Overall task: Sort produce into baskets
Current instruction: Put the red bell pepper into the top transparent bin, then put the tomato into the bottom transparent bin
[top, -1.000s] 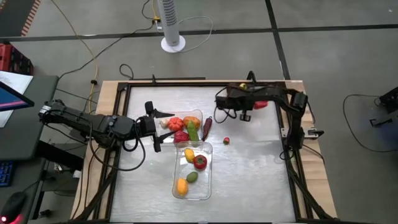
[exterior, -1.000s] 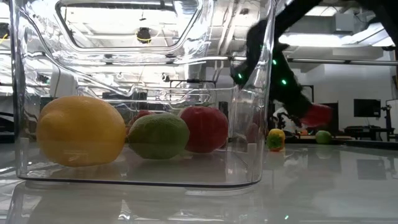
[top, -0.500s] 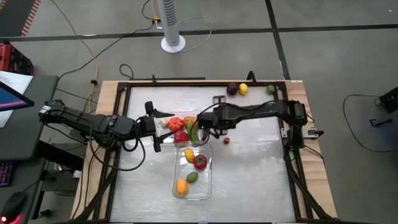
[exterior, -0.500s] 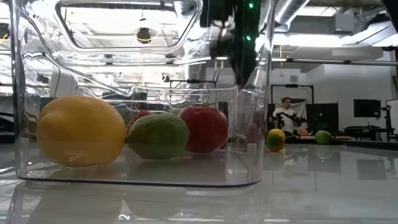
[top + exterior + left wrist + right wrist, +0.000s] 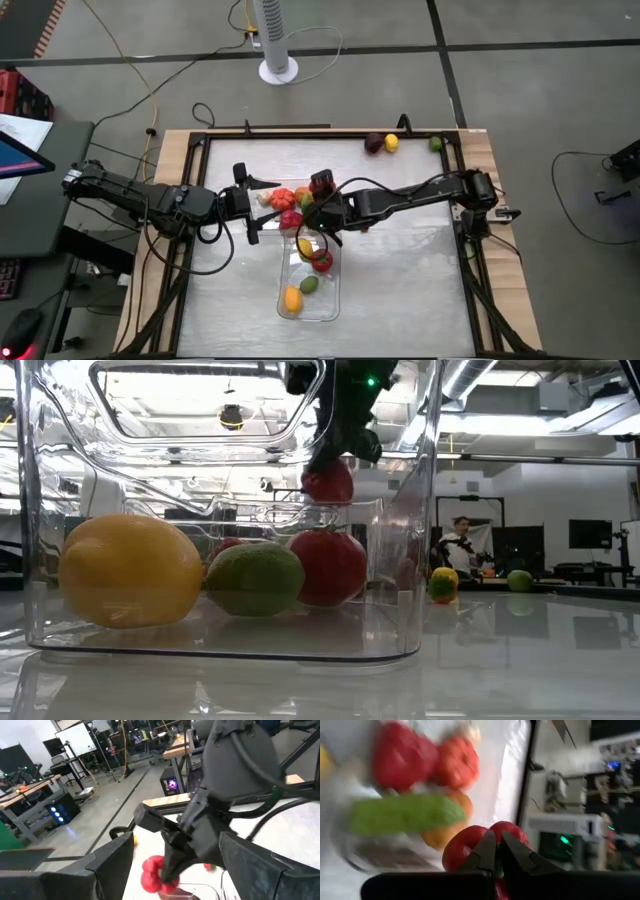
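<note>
grey concrete floor surrounds the wood-edged table (image 5: 470, 140), whose pale glossy top carries both clear baskets end to end near its middle; a white fan stand (image 5: 277, 40) sits on the floor beyond the far edge, and a person shows far off in the room in the low view; the near basket (image 5: 334, 296) holds a yellow-orange lemon-like piece (image 5: 292, 298), a green lime-like piece (image 5: 309, 285) and a red tomato-like piece (image 5: 322, 262), which the low view shows resting on the tray floor in a row, yellow, green, red; the far basket (image 5: 320, 184) holds an orange-red tomato-like piece (image 5: 282, 198), a red piece (image 5: 291, 219), a long green vegetable (image 5: 311, 214) and a whitish piece (image 5: 264, 199); the right gripper (image 5: 318, 236) reaches across from the right side to the far basket, its fingers pinched tight on a glossy red lobed pepper-like piece (image 5: 470, 845), held in the air above the far basket's right part; the left gripper (image 5: 250, 203) waits just beside the far basket's left side, jaws partly apart with nothing between them; three loose pieces lie at the table's far right edge, a dark maroon one (image 5: 374, 144), a yellow one (image 5: 391, 143) touching it, and a green one (image 5: 436, 144) apart.
</note>
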{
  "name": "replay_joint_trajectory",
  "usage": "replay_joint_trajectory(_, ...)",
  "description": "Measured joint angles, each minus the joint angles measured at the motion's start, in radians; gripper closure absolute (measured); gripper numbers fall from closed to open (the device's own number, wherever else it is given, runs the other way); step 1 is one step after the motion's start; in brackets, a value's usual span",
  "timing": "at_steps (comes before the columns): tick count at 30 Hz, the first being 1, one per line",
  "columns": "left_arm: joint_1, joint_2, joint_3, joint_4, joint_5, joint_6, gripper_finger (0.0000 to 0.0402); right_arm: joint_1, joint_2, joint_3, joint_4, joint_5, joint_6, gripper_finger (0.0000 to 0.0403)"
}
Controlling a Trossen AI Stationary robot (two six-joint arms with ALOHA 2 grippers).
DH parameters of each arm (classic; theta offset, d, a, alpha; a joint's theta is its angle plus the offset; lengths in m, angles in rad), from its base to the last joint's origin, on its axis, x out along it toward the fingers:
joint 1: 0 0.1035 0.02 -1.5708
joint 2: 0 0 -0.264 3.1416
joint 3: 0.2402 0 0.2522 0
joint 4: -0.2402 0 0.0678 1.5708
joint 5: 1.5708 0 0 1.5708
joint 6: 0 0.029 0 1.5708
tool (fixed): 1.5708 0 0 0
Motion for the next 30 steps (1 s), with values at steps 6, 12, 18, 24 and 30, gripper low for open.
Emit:
replay_joint_trajectory(6, 0.0, 0.0, 0.0, 0.0, 0.0, -0.001, 0.0121, 0.007, 0.0, 0.0, 0.05, -0.098, 0.066, 0.0339)
replay_joint_trajectory(12, 0.0, 0.0, 0.0, 0.0, 0.0, 0.0, 0.0121, -0.003, 0.0, 0.0, 0.034, -0.135, 0.083, 0.029)
replay_joint_trajectory(18, 0.0, 0.0, 0.0, -0.001, 0.0, -0.001, 0.0121, 0.009, -0.006, 0.0, -0.032, -0.031, 0.103, 0.0204)
replay_joint_trajectory(24, 0.0, 0.0, 0.0, -0.01, 0.0, -0.01, 0.0121, -0.014, -0.088, -0.002, -0.207, -0.094, 0.296, 0.0152)
replay_joint_trajectory(30, 0.0, 0.0, 0.0, -0.018, 0.0, -0.018, 0.0121, -0.076, -0.225, -0.201, -0.169, -0.29, 0.456, 0.0148)
